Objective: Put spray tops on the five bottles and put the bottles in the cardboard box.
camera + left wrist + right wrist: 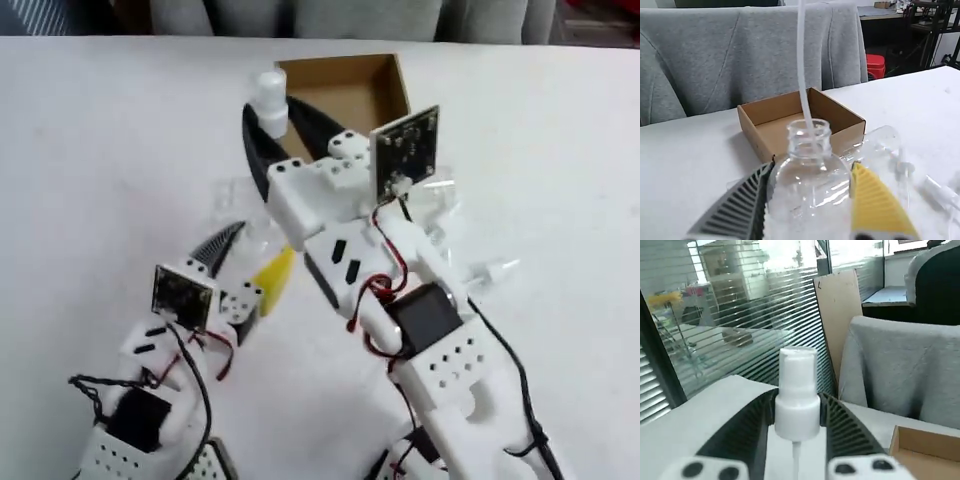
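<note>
Clear bottle [807, 187] clamped in left gripper [812, 170]; right gripper [797, 401] pinching white spray top [797, 375]; cardboard box [335, 65] 1 o'clock from bottle

Bottle [809, 180] base and dip tube [803, 60] top beyond the left wrist view's edges

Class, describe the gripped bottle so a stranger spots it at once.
Find the cardboard box. In front of it the left gripper holds a clear bottle. Unlike the bottles lying nearby, it stands upright with a white tube in its neck.
</note>
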You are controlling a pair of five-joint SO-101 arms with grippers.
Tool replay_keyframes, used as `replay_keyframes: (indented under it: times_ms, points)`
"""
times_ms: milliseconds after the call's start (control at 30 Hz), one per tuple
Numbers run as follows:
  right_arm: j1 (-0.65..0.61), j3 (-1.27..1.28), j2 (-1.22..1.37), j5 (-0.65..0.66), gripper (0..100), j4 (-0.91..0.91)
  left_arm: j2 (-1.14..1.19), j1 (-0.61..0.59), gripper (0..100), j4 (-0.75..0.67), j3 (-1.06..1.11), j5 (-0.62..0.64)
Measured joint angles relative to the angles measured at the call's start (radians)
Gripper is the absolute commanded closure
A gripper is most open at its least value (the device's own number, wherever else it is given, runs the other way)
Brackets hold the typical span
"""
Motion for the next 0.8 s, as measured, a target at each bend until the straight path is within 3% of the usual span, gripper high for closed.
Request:
replay_keyframes:
  times_ms: [400,800]
  points:
    - [-0.095,0.137,-0.097,-0.057,98.0,0.078,0.0,0.0,98,0.0,0.002,0.0]
    - [-0.109,0.279,-0.12,-0.057,97.6,0.089,0.0,0.002,98,0.0,0.002,0.0]
